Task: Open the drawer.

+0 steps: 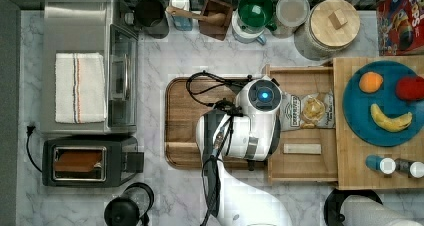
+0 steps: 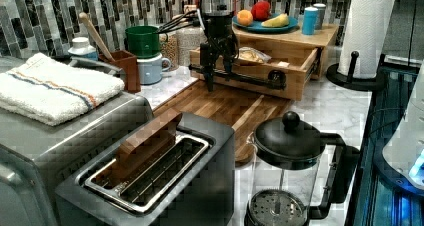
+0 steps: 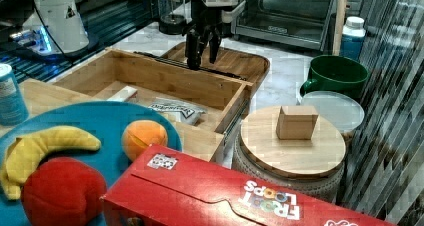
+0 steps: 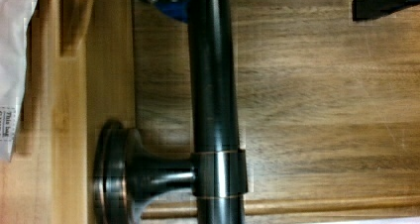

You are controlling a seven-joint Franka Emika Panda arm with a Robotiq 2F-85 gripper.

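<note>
A: How far along is it?

B: Mostly done, I'd judge. The drawer (image 1: pixel 302 163) stands pulled well out from under the shelf (image 1: pixel 350 178), toward 9 o'clock in the top view, its front over the edge of the dark tray (image 1: pixel 180 121). Inside you can see a snack bag (image 1: pixel 307 111) and a pale bar (image 1: pixel 302 148). In the right view its inner walls (image 3: pixel 165 81) are open to the camera.

A: And the gripper?

B: The gripper (image 2: pixel 218 68) hangs over the black handle (image 2: pixel 250 79), one finger on either side of the bar. In the left view the fingers (image 2: pixel 207 66) look spread, not pinching it, so I read them as released around the handle. The wrist view agrees: the bar (image 4: pixel 214 85) runs past with a dark finger tip (image 4: pixel 384 1) well off to one side.

A: What's left?

B: Perhaps a last bit of pull, or just lifting clear. Whether the drawer is at its stop I can't tell.

A: Anything hidden?

B: In the top view the arm (image 1: pixel 250 121) covers the handle and the drawer's front. The back of the drawer lies under the shelf. The wrist view cuts off both ends of the bar, past one bracket (image 4: pixel 143 177).
</note>
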